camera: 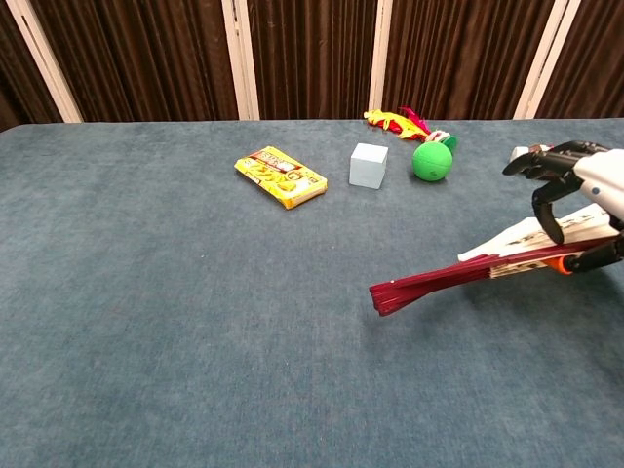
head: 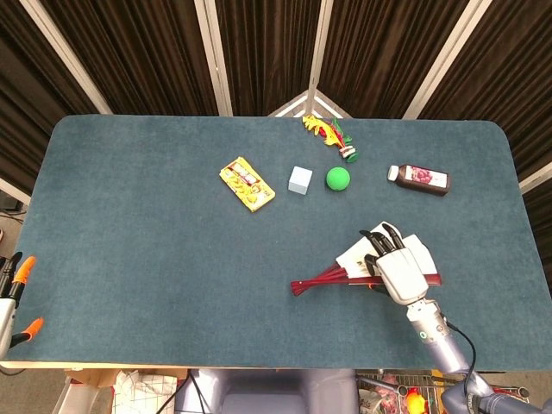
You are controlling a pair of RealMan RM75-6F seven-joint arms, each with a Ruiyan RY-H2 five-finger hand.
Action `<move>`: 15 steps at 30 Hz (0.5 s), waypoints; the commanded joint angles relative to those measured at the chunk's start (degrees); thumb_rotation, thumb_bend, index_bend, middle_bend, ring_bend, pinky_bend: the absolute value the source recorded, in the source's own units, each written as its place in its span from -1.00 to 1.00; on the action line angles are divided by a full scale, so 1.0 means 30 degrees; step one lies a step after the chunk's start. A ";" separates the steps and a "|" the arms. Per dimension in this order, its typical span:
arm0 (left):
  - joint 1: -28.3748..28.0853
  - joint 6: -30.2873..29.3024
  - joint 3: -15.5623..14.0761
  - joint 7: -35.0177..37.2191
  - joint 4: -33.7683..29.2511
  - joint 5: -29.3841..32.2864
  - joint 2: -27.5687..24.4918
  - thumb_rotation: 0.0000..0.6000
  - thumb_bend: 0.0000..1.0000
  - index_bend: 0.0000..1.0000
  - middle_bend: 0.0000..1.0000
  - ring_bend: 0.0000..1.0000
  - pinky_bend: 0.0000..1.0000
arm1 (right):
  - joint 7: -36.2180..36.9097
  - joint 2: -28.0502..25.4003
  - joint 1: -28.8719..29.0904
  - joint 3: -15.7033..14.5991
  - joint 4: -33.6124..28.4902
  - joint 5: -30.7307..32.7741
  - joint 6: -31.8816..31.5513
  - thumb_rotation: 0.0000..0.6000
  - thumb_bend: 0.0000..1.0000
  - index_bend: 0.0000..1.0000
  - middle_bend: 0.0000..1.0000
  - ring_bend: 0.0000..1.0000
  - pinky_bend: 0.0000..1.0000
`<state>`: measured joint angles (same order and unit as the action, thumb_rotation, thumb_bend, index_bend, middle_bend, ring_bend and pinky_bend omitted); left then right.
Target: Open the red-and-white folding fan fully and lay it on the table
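in the head view, the right hand (head: 398, 269) is at the right front part of the table (head: 129, 259) and it grasps the red-and-white folding fan (head: 345, 272). the fan is only partly open: the red ribs (head: 321, 279) are bunched together and point to the left, and a narrow white paper part shows under and around the dark fingers (head: 377, 242). the hand covers the right part of the fan, so how wide it is spread there cannot be seen. further back on the table there are a yellow snack box (head: 247, 183), a pale blue cube (head: 299, 179), a green ball (head: 338, 178) and a dark bottle (head: 419, 178) lying on its side. a yellow and red toy (head: 329, 134) lies near the back edge. the left hand is seen at the left edge of this view.

in the chest view, the right hand (camera: 577, 195) is at the right border and holds the fan (camera: 487, 265) lifted above the table, tilted, with the rib end (camera: 390, 292) lower and pointing left. the dark fingers (camera: 542, 166) curl over the white paper, and an orange part (camera: 558, 267) shows at the lower side of the hand. the snack box (camera: 281, 176), the cube (camera: 368, 165) and the ball (camera: 432, 161) stand in a row behind, well apart from the fan. the toy (camera: 398, 122) lies behind the ball. the left hand is not seen here.
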<state>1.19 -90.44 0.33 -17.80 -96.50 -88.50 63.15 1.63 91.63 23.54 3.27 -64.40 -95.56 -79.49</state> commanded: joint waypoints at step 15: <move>-0.1319 0.1117 0.0098 0.1491 0.0752 -0.1306 0.0511 1.00 -0.75 -0.98 -1.00 -1.00 -1.00 | -0.0013 -0.3180 0.1530 0.0803 -0.4445 -0.0651 0.0608 1.00 -0.27 0.69 -0.57 -0.55 -0.75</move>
<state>-1.60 -87.89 0.46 -15.35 -95.08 -91.15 64.12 1.71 85.05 26.28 4.51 -73.86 -97.25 -79.39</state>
